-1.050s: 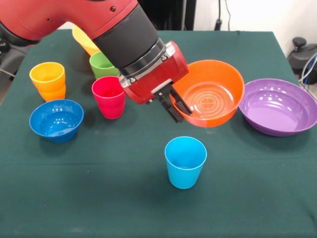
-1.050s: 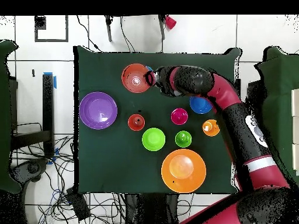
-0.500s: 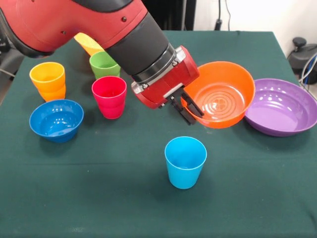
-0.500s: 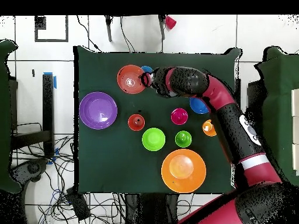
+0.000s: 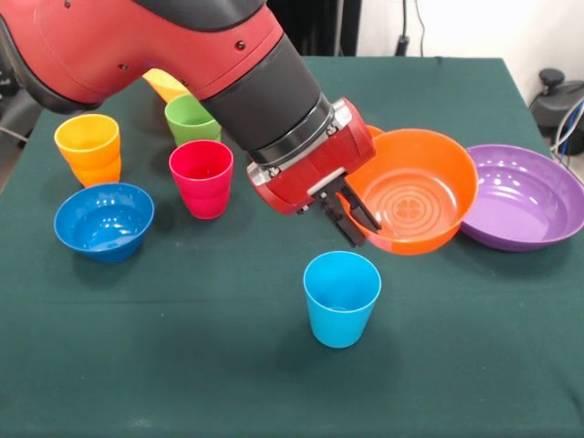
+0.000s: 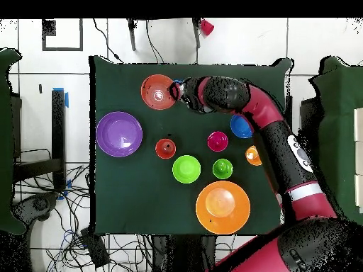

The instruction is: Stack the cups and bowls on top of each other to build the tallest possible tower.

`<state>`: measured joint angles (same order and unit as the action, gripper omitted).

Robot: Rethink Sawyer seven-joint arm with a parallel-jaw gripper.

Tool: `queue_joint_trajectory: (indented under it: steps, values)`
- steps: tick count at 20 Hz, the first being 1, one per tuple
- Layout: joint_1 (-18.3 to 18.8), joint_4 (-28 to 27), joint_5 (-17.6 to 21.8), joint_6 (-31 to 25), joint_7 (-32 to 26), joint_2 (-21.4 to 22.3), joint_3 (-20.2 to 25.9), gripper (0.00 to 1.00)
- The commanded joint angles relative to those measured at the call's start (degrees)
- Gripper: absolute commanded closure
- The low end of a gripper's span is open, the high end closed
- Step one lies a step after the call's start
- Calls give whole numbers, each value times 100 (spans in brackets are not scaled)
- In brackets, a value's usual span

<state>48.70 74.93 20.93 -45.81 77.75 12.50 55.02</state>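
My gripper (image 5: 358,222) is shut on the orange bowl (image 5: 420,203), pinching its left rim with one finger inside and one outside. The bowl overlaps the edge of the purple bowl (image 5: 525,196) on its right. A light blue cup (image 5: 342,297) stands upright just in front of the gripper. Left of the arm are a magenta cup (image 5: 201,178), a green cup (image 5: 189,118), an orange cup (image 5: 88,148) and a blue bowl (image 5: 103,219). From above, the gripper (image 6: 174,91) meets the orange bowl (image 6: 159,92) beside the purple bowl (image 6: 119,134).
The arm hides most of a yellow bowl (image 5: 164,84) at the back. The overhead view also shows a large orange-yellow bowl (image 6: 222,207), a green bowl (image 6: 186,169), a small orange bowl (image 6: 165,148) and a green cup (image 6: 222,168) on the green cloth (image 6: 127,205).
The gripper has carried the orange bowl to the right and nearer in the front view, until it overlaps the purple bowl's edge. The other cups and bowls have not moved.
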Motion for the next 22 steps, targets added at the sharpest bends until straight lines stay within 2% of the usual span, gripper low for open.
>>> queue_joint_trajectory:
  steps: [1, 6, 8, 9, 10, 13, 19, 22]
  values:
    - [-252, -631, 421, -562, -1572, -52, -173, 100]
    - [-208, -655, 468, -370, -1676, -136, -32, 100]
    - [-217, -638, 422, -383, -1483, -110, -86, 100]
    - [-230, -557, 278, -412, -1039, -87, -190, 100]
    - [-219, -513, 285, -377, -1016, -81, -190, 100]
    - [-182, -382, 362, -284, -1102, -29, -156, 100]
    - [-235, -573, 472, -404, -1263, -1, -235, 100]
    - [-229, -504, 520, -338, -1268, 40, -231, 100]
